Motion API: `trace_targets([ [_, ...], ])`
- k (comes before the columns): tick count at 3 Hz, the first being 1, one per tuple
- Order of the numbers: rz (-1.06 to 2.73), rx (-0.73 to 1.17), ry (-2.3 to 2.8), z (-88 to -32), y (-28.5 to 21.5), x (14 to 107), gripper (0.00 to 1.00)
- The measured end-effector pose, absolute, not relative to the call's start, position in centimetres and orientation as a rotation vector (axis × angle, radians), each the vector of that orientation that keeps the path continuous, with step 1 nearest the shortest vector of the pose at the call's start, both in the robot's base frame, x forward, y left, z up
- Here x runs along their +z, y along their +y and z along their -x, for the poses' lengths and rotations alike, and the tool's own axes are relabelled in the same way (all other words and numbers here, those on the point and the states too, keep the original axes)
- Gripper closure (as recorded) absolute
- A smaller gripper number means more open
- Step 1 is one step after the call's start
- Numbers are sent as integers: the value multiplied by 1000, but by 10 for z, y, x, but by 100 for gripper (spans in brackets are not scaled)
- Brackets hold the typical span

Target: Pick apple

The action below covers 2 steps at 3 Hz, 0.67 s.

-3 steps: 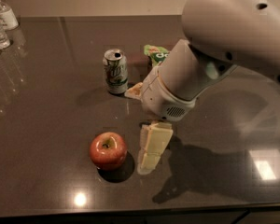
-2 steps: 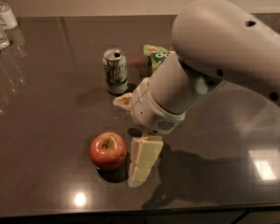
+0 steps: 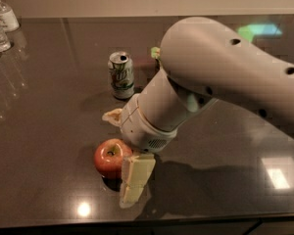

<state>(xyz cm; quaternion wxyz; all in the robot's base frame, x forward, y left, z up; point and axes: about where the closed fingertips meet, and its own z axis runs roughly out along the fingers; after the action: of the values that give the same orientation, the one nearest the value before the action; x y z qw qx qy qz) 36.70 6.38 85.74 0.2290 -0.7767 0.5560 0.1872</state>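
We see the gripper (image 3: 118, 156) low over the dark table (image 3: 49, 131), jaws open and holding nothing. One pale finger (image 3: 135, 177) stands just in front of the apple (image 3: 107, 160), covering its right edge, and the other sits behind it. A soda can (image 3: 121, 75) stands farther back (the bulky arm (image 3: 225, 72) hides most of a green thing (image 3: 155, 53) beside it). Water bottles (image 3: 0, 23) stand at the far left.

The gripper (image 3: 118, 156) sits low around the apple (image 3: 108, 158), one finger each side; the soda can (image 3: 121, 75) stands behind, well apart; the table (image 3: 44, 131) left of the apple is bare; bottles (image 3: 0, 26) stand in the far corner.
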Motion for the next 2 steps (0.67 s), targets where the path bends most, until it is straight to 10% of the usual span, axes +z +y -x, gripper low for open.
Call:
trace_targets([
  [2, 2139, 532, 1533, -367, 73, 851, 41],
])
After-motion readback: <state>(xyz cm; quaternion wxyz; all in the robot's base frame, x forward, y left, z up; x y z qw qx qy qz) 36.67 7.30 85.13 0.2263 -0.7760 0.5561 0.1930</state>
